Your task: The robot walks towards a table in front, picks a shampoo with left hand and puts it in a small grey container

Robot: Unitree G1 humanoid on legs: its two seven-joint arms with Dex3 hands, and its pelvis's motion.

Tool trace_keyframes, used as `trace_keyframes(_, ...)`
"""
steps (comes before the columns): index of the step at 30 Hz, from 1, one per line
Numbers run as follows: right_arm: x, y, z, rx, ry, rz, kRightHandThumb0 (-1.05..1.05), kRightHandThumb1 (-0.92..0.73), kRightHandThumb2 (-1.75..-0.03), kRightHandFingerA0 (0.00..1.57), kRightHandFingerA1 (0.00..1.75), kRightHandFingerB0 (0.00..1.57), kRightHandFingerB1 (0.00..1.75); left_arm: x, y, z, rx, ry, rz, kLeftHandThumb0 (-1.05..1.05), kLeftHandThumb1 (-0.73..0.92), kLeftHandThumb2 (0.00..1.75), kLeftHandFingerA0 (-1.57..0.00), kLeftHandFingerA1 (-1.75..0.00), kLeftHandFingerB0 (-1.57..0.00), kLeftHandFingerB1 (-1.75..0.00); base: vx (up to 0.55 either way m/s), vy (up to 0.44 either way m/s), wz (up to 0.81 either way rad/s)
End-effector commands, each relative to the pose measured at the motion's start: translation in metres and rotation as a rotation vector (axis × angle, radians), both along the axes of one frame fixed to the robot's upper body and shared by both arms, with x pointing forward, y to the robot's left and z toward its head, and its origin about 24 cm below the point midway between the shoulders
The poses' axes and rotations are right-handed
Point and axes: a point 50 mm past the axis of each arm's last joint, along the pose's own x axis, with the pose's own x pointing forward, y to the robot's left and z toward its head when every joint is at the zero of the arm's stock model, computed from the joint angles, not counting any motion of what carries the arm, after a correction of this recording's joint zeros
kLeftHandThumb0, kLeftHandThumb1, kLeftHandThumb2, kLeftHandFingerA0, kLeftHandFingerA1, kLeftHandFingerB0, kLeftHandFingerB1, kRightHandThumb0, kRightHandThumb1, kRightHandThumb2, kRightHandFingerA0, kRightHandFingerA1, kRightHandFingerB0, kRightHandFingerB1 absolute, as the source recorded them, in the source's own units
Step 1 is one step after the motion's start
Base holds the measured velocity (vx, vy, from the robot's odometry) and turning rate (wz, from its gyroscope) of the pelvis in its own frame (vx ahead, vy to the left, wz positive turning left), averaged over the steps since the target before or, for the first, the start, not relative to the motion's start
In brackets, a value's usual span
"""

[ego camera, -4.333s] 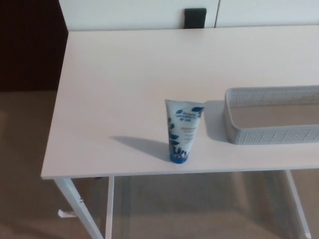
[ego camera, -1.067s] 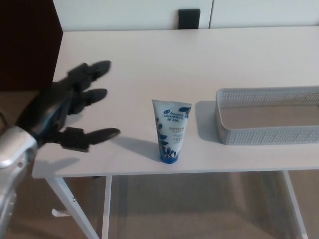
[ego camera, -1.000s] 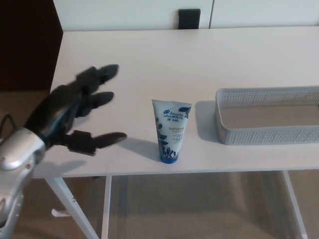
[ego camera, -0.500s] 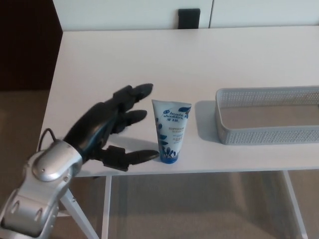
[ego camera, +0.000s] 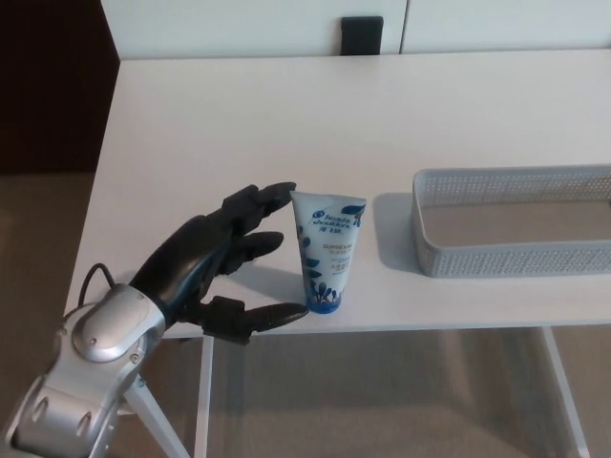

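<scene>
Black left hand (ego camera: 203,263) with thick fingers (ego camera: 260,198), silver forearm shell (ego camera: 84,377), thin black cable (ego camera: 89,278).

4.3 s ago: no hand in frame. After that the whole view shifted a little, which is a camera move.

1.1 s ago: left hand (ego camera: 205,262) in from the left over the table (ego camera: 382,114) edge, well apart from the shampoo tube (ego camera: 326,250).

Since then it has travelled right.

Now: it is just beside the tube, with the upper finger (ego camera: 275,195) at the top left corner and the thumb (ego camera: 279,313) at the blue cap. Contact cannot be told. More of the silver forearm (ego camera: 91,367) shows at lower left.
</scene>
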Motion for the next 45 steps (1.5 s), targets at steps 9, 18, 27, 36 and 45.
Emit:
trace_keyframes(9,0.002,0.002,0.000,-0.001,-0.011,0.012,-0.39,-0.72,-0.61,0.71,0.47,0.53,0.40,0.008,0.021,-0.019,-0.043,0.069,0.154,-0.43,0.44,0.66,-0.13,-0.41,-0.02,-0.13,0.00,0.000,0.00)
trace_keyframes(18,0.006,0.004,0.000,0.006,-0.018,0.024,-0.39,-0.72,-0.61,0.71,0.47,0.54,0.41,0.011,0.013,-0.029,0.000,0.060,0.170,-0.50,0.37,0.68,-0.14,-0.43,-0.03,-0.18,0.00,0.000,0.00)
trace_keyframes(27,0.007,0.005,0.000,-0.007,-0.020,0.056,-0.40,-0.73,-0.62,0.72,0.47,0.54,0.41,0.006,-0.006,-0.029,0.020,0.039,0.103,-0.52,0.37,0.67,-0.15,-0.43,-0.05,-0.20,0.00,0.000,0.00)
trace_keyframes(36,0.008,0.005,0.001,-0.004,-0.025,0.054,-0.40,-0.73,-0.62,0.70,0.48,0.54,0.41,0.005,-0.018,-0.027,-0.009,0.027,0.068,-0.52,0.40,0.63,-0.13,-0.41,-0.05,-0.15,0.00,0.000,0.00)
trace_keyframes(45,0.009,0.005,0.001,0.005,-0.025,0.045,-0.41,-0.73,-0.62,0.70,0.47,0.54,0.40,-0.001,-0.037,-0.023,-0.044,0.037,0.020,-0.43,0.36,0.66,-0.13,-0.42,-0.05,-0.18,0.00,0.000,0.00)
